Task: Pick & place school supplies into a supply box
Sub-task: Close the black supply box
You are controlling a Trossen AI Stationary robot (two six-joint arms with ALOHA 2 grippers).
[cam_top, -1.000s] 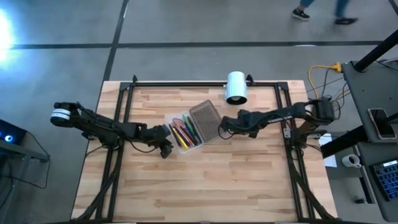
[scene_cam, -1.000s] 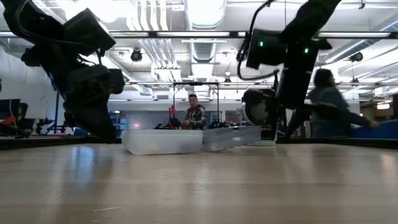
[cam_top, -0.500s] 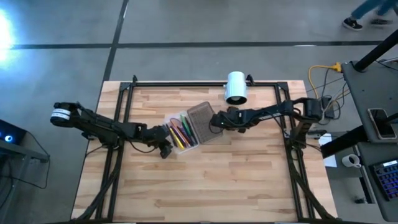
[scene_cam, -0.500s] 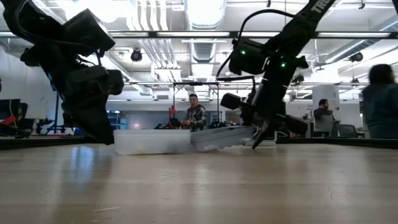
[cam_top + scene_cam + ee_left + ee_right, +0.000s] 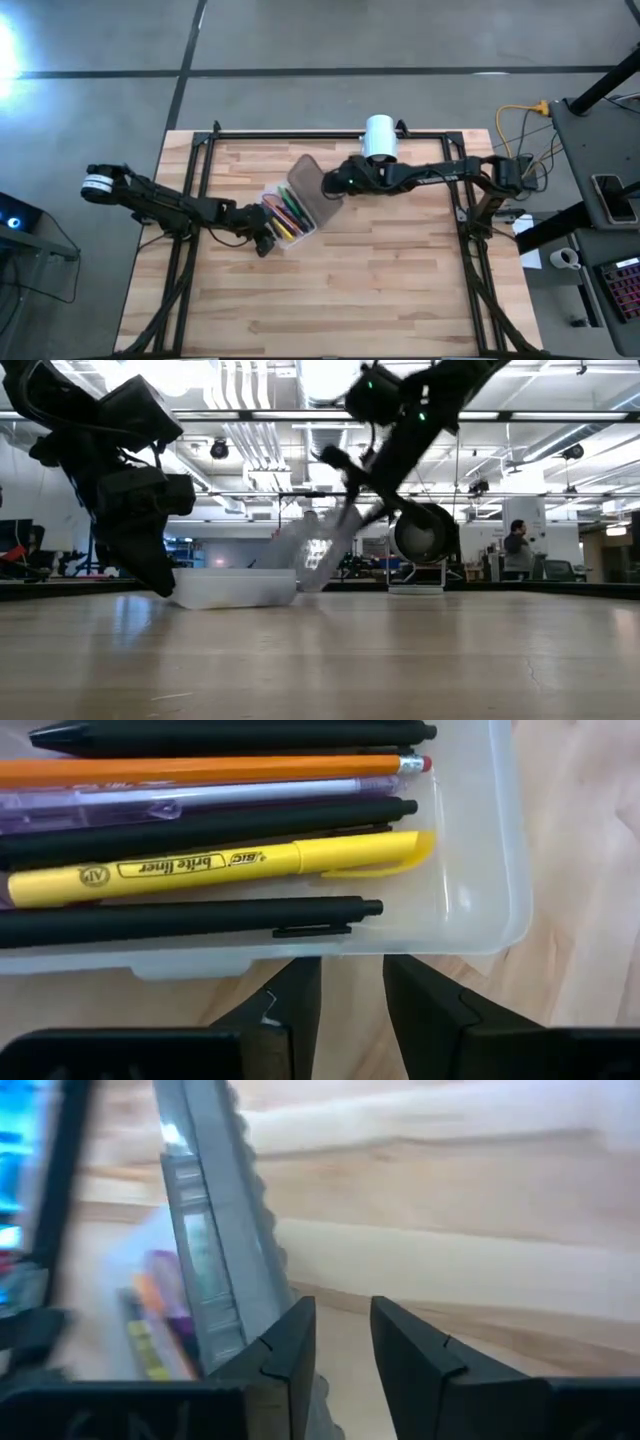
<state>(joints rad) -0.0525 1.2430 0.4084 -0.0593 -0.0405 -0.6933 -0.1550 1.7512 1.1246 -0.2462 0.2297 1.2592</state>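
Note:
The supply box [image 5: 290, 220] is a clear plastic case on the wood table. It holds pens and pencils [image 5: 220, 865]: black, yellow, orange and a pale purple one. I cannot make out scissors. Its grey dotted lid [image 5: 305, 180] stands raised and tilted over the box's far-right side, as the low view shows [image 5: 320, 545]. My right gripper [image 5: 328, 184] is part open beside the lid. My left gripper [image 5: 265, 240] is part open at the box's near-left wall [image 5: 320, 955]. My right gripper pushes the lid's outer face [image 5: 215, 1260] with the outer side of one finger [image 5: 290, 1345], coming level from the table's right. The lid stands on edge, tilted, with its lower edge at the box. My left gripper's fingertips [image 5: 300, 985] stand at the box's wall; I cannot tell whether they touch it.
A white cylinder [image 5: 380, 140] lies on its side near the table's far edge, just behind the right arm. Black frame rails [image 5: 200, 170] run along the left, right and far sides. Bare wood [image 5: 340, 290] fills the near half of the table.
My right gripper has moved toward the table's left and risen. The lid, which lay open and nearly flat to the box's right, has swung up on its box-side edge and now stands tilted. The box has slid slightly toward the left gripper.

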